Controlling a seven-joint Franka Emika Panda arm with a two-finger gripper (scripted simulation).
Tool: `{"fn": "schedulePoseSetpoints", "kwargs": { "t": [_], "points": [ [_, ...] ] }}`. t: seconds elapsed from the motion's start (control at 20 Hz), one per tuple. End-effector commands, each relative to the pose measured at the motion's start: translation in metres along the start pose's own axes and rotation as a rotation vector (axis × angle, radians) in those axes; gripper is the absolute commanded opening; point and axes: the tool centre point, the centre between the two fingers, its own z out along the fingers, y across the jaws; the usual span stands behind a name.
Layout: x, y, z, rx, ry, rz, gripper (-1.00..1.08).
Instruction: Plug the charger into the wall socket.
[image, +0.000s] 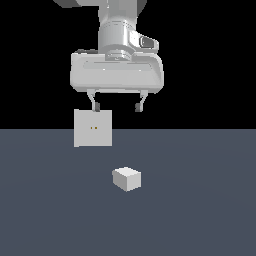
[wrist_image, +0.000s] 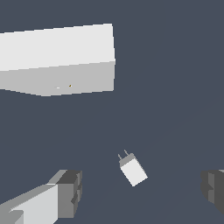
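On the bench (image: 200, 210): a flat grey-blue surface carrying two white things, black behind it in the exterior view
Charger (image: 126, 178): small white block lying on the bench, nearer the camera than the socket and a little toward the exterior view's right of it; well apart from it, touching nothing else
Charger, wrist view (wrist_image: 133, 169): two thin prongs stick out of one end, pointing roughly toward the socket but skewed off its face
Wall socket (image: 93, 128): white square panel standing upright on the bench, two small dark holes side by side at its centre
Wall socket, wrist view (wrist_image: 57, 59): seen from above as a thick slab; the holes show only as faint specks on the shaded face
Jaws (image: 117, 106): open wide and empty, held high above the bench, both fingers pointing down
Finger (image: 94, 102): overlaps the socket's top edge in the exterior view; contact cannot be told
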Motion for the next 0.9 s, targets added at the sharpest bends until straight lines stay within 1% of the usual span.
{"fn": "schedulePoseSetpoints", "kwargs": {
  "t": [0.0,0.4,0.6,0.85],
  "points": [
    [0.000,0.000,0.000,0.000,0.000,0.000,1.00],
    [-0.004,0.000,0.004,0.004,0.018,-0.034,1.00],
    [-0.010,0.000,0.009,0.008,0.041,-0.077,1.00],
    [-0.019,0.001,0.019,0.016,0.081,-0.151,1.00]
  ]
}}
